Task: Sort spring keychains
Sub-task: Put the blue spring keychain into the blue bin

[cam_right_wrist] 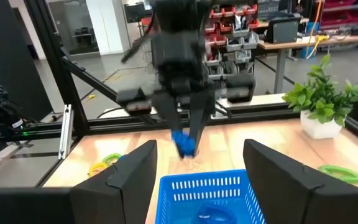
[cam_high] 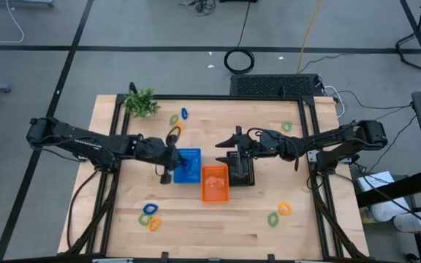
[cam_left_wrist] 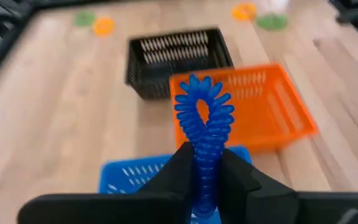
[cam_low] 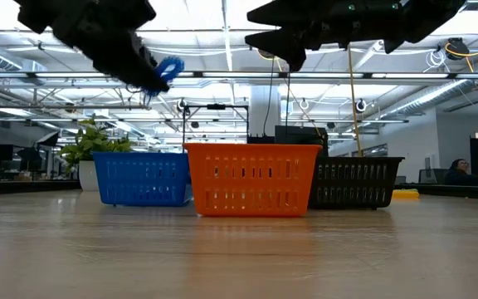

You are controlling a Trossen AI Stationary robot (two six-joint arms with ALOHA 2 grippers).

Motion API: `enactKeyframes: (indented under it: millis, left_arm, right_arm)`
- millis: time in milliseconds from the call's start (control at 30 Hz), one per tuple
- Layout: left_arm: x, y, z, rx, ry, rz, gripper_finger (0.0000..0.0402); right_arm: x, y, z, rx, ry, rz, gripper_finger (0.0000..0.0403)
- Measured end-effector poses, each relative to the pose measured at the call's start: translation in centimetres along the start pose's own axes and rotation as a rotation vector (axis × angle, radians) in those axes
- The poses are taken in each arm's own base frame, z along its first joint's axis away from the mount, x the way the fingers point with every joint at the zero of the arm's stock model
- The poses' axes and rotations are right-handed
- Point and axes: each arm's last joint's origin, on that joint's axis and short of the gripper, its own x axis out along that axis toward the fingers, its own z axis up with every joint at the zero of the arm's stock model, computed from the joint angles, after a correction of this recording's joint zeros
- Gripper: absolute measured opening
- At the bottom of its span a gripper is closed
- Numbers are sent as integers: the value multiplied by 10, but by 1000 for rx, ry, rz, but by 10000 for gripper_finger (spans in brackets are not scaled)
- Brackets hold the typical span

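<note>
Left tool (cam_left_wrist: 205,177) grips blue keychain (cam_left_wrist: 204,118) (no legible writing).

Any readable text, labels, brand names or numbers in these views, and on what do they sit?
None can be read.
The blue basket, orange basket and black basket carry no visible lettering.
The blue spring keychain in the left gripper is unmarked.
The red bins in the room behind are too blurred to show any labels.
</note>
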Motion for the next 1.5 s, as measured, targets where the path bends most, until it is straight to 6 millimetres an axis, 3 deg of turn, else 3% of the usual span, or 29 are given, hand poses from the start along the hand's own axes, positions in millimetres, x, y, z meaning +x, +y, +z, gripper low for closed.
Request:
enactKeyframes:
  millis: [200, 433, 767, 1267, 1500]
  left_arm:
    - [13, -3, -10, -36, 87, -12, 34]
    - [27, -1, -21, -91, 175, 3, 67]
    - [31, -1, -23, -97, 195, 9, 55]
    - [31, -1, -24, -153, 198, 17, 171]
    - [28, -1, -21, -118, 181, 14, 199]
  right_arm:
    - [0, 0, 0, -12, -1, -1, 224]
    - [0, 0, 0, -13, 2, -2, 221]
    - [0, 0, 0, -13, -1, -2, 220]
    - [0, 0, 0, -13, 0, -2, 218]
    - [0, 0, -1, -13, 8, -3, 215]
